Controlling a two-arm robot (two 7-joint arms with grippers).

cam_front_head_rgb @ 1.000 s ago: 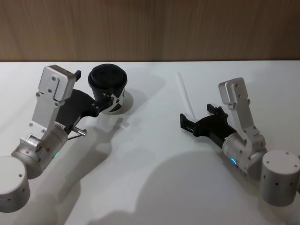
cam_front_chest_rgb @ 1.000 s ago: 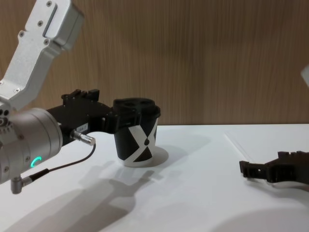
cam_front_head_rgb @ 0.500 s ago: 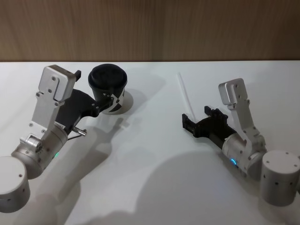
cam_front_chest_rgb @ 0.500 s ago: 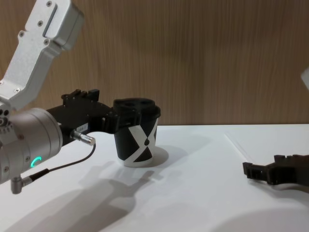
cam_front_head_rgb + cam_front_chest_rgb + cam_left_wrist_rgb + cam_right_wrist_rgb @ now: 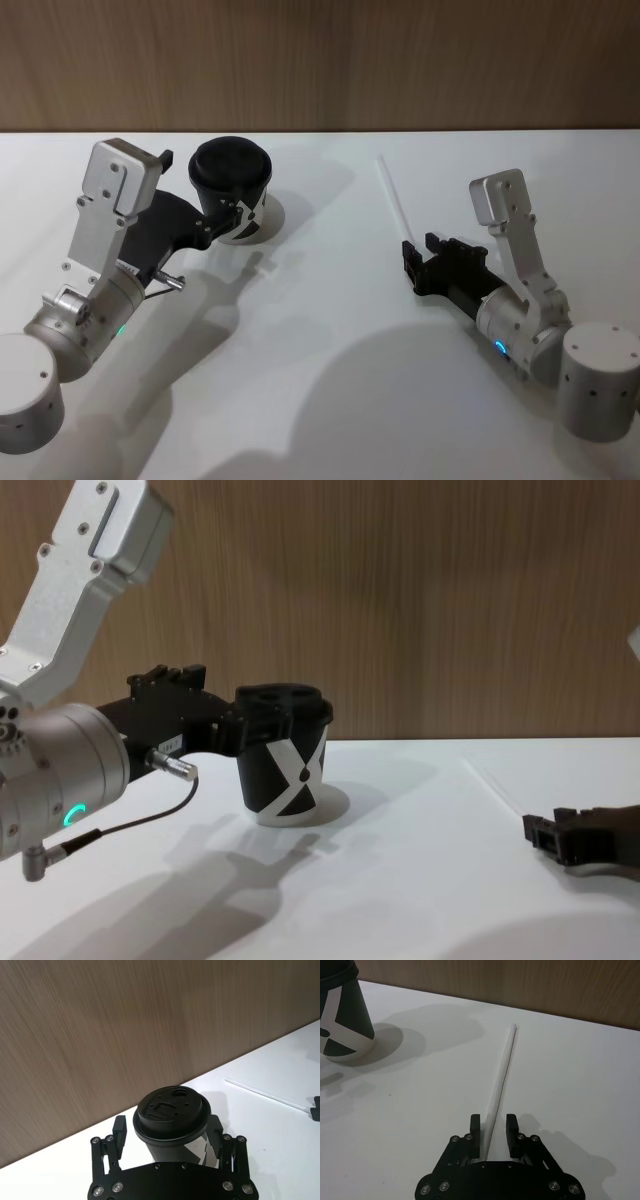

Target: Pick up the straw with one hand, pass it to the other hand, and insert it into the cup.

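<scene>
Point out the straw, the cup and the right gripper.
straw (image 5: pixel 501 1077): right wrist view, mid-length of the tube.
cup (image 5: pixel 283 775): chest view, side wall on the white pattern.
right gripper (image 5: pixel 493 1121): right wrist view, midway between its closing fingers.

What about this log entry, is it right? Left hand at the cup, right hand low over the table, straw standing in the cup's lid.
Wrong on the straw: it lies flat on the table, near end between the fingers of the closing right hand, as the right wrist view shows. The left hand is at the cup, as stated.
</scene>
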